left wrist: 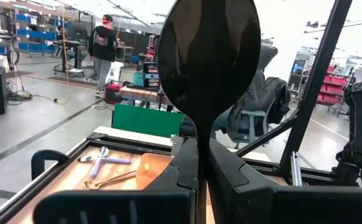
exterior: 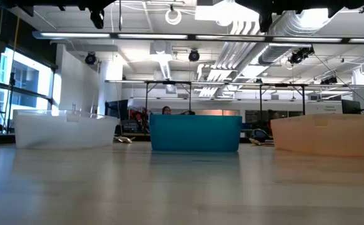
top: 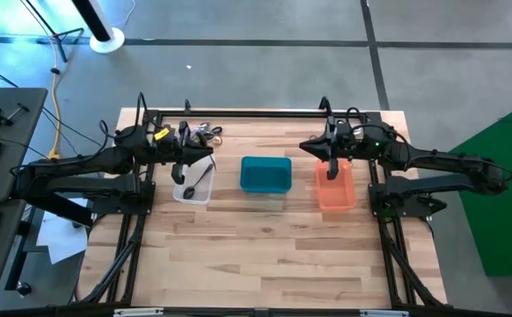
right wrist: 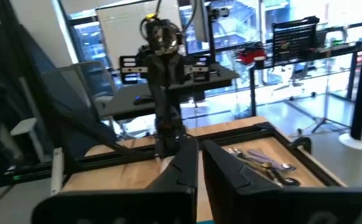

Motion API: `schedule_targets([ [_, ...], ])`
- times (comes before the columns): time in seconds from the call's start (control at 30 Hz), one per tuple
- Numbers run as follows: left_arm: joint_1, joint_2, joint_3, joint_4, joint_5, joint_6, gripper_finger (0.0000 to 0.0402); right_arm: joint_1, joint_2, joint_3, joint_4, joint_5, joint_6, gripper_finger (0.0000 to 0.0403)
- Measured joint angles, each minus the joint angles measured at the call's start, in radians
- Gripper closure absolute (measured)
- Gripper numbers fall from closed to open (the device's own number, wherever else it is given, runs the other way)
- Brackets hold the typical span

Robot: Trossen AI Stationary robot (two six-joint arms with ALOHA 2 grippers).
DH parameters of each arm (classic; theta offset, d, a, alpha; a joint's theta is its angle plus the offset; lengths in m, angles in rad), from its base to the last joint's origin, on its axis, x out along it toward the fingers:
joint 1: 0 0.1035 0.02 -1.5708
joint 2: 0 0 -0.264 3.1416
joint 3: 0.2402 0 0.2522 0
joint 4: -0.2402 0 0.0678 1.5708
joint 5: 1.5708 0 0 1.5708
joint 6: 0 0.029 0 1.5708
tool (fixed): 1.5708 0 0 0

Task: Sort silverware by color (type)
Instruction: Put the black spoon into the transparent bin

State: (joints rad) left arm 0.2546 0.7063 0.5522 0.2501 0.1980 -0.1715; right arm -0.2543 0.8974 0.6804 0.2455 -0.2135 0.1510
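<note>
A loose pile of silverware (top: 205,133) lies on the wood at the table's far left; it also shows in the right wrist view (right wrist: 265,163), and other silver and gold pieces show in the left wrist view (left wrist: 106,167). My left gripper (left wrist: 203,171), raised above the clear bin's (top: 193,183) far end, is shut on a black spoon (left wrist: 209,56). My right gripper (right wrist: 198,163) hangs level by the orange bin's (top: 336,187) far end (top: 310,147), shut with nothing between its fingers. A dark spoon (top: 191,188) lies in the clear bin. My left gripper pinches the black spoon's handle just under the bowl (left wrist: 201,134) between its two fingers. The fingers lie level, pointing toward the table's right, across the handle. The spoon stands upright with its bowl up, lifted clear of the table and bins.
Three bins stand in a row across the table's middle: clear (exterior: 63,130), teal (top: 266,174) (exterior: 196,132) and orange (exterior: 329,134). Bare wood lies toward the near edge. A black frame rail (top: 265,113) runs along the far edge. A person (left wrist: 103,37) stands in the room beyond.
</note>
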Motion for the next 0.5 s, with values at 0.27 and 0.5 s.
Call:
schedule_targets([
  [0.27,0.0,0.0,0.0,0.0,0.001,0.0,0.0401,0.0,0.0,0.0,0.0,-0.006,0.006,0.0399],
  [0.5,0.0,0.0,0.0,0.001,0.001,0.0,0.0401,0.0,0.0,0.0,0.0,-0.006,0.006,0.0402],
])
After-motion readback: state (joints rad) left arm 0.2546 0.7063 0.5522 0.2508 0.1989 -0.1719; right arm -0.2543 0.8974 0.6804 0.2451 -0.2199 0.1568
